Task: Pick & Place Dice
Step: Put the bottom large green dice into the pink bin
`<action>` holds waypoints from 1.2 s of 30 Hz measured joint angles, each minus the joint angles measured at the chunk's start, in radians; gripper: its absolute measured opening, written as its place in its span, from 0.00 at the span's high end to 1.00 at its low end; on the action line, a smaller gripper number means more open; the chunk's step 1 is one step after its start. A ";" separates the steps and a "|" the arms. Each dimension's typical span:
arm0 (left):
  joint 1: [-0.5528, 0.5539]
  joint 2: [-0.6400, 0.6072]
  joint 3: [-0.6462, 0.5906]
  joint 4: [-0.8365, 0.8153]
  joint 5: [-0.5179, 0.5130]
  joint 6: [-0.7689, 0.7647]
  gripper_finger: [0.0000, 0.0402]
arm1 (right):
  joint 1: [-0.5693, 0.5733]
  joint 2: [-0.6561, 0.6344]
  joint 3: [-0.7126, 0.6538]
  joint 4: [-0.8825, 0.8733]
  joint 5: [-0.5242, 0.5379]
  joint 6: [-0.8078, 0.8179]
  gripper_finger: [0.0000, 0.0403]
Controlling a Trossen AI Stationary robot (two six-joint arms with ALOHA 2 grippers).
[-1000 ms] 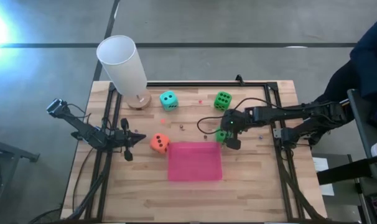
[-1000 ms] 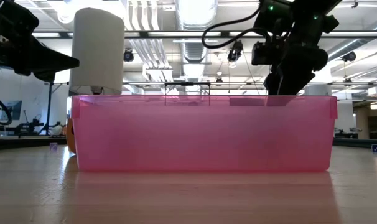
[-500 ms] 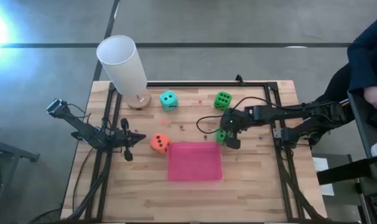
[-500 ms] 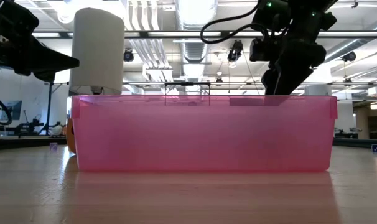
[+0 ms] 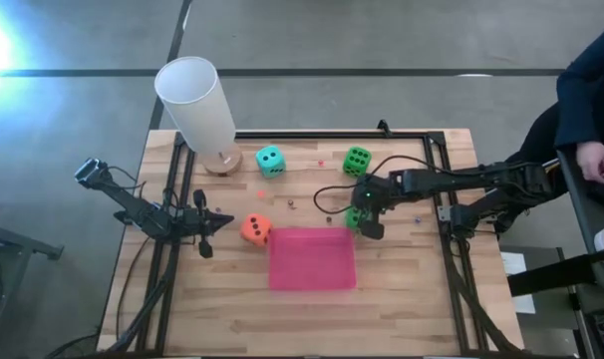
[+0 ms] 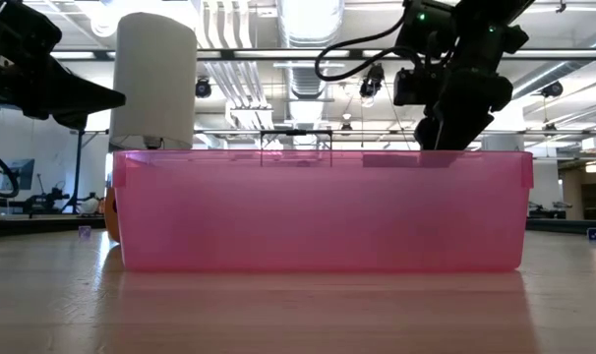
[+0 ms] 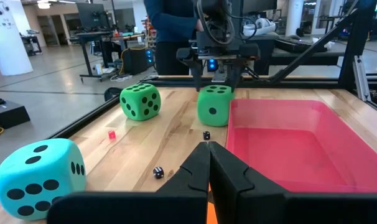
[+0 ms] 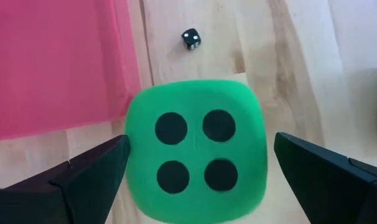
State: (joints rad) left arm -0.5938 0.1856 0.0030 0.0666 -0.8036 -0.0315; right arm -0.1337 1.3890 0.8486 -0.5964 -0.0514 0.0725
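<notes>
Green die under me: this green die (image 8: 196, 150) fills the middle of my right wrist view, four dark dots up. In the high view it (image 5: 354, 217) sits just right of center, at the upper right corner of the pink bin (image 5: 312, 258). I cannot tell if it touches the bin.
My right pincer: my right gripper (image 5: 363, 213) is right over that die. My two fingers (image 8: 76, 182) stand as wide apart as they go, one on each side of the die. They do not squeeze it, and I hold nothing.
Other green die: a second green die (image 5: 358, 160) sits above the first one in the high view, near the top edge of the table (image 5: 412, 299).
Teal die: the teal die (image 5: 270, 161) is in the upper middle of the high view, just right of the white tube (image 5: 196, 103).
Orange die: the orange die (image 5: 255, 229) sits left of center, just beside the bin's upper left corner.
Tiny dice: a little black die (image 8: 190, 38) lies on the wood near the top of my right wrist view.
My left pincer: my left gripper (image 5: 218, 221) waits at the left of the high view, near the orange die. Its fingers are pressed together with nothing in them.
Person: a person in dark blue (image 5: 586, 95) is at the far right edge.
</notes>
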 joint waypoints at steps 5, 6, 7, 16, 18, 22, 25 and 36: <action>0.000 0.000 0.000 0.000 0.000 0.000 0.98 | 0.000 0.001 0.000 -0.001 -0.005 -0.001 0.01; 0.000 0.000 0.000 0.000 0.000 0.000 0.98 | 0.000 0.001 0.000 -0.002 -0.005 -0.001 0.01; 0.000 0.000 0.000 0.000 0.000 0.000 0.98 | 0.000 0.001 0.000 -0.002 -0.005 -0.001 0.01; 0.000 0.000 0.000 0.000 0.000 0.000 0.98 | 0.000 -0.021 -0.003 -0.010 0.002 0.026 0.01; 0.000 0.000 0.000 0.000 0.000 0.000 0.98 | 0.000 -0.034 -0.003 -0.010 0.002 0.030 0.01; 0.000 0.000 0.000 0.000 0.000 0.000 0.98 | 0.000 -0.045 -0.003 -0.013 -0.002 0.029 0.01; 0.000 0.000 0.000 0.000 0.000 0.000 0.98 | 0.000 -0.048 -0.003 -0.014 -0.006 0.026 0.01; 0.000 0.000 0.000 0.000 0.000 0.000 0.98 | 0.000 -0.045 -0.027 -0.003 -0.011 0.006 0.01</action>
State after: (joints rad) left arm -0.5936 0.1856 0.0032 0.0666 -0.8040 -0.0315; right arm -0.1337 1.3441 0.8212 -0.5999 -0.0628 0.0788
